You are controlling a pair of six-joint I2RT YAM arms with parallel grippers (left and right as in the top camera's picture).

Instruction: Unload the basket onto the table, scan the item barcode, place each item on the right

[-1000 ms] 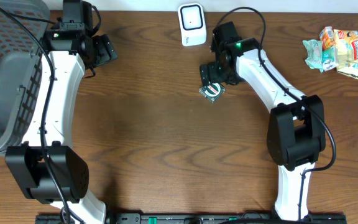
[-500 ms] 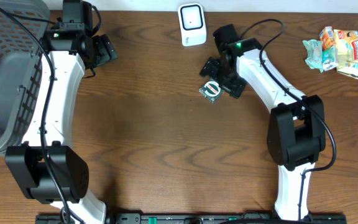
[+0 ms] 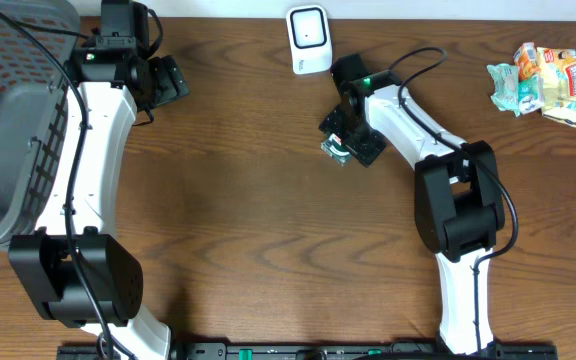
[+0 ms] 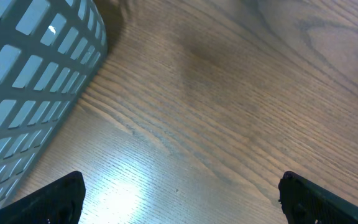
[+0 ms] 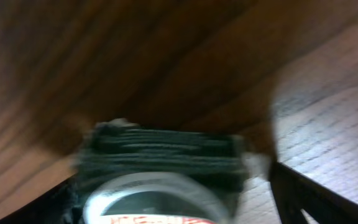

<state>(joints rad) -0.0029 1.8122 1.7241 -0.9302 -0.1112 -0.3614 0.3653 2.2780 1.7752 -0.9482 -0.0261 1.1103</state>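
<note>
The item (image 3: 340,147) is a small dark green packet with a round white-and-green label, lying flat on the wooden table below the white barcode scanner (image 3: 309,38). My right gripper (image 3: 351,137) is down over the item, open, with a finger on each side. In the right wrist view the item (image 5: 160,168) fills the space between the fingers, blurred, and a gap shows beside the right finger (image 5: 303,199). My left gripper (image 3: 168,85) hangs open at the far left with nothing in it, and in its wrist view (image 4: 182,199) only bare wood lies between the fingers.
A grey slotted basket (image 3: 8,110) fills the left edge, and its wall (image 4: 30,74) is close to the left gripper. Several snack packets (image 3: 543,82) lie at the far right.
My right gripper has swung left and down onto the item, which now sits between its fingers, and its jaws have narrowed slightly. The left arm has not moved.
</note>
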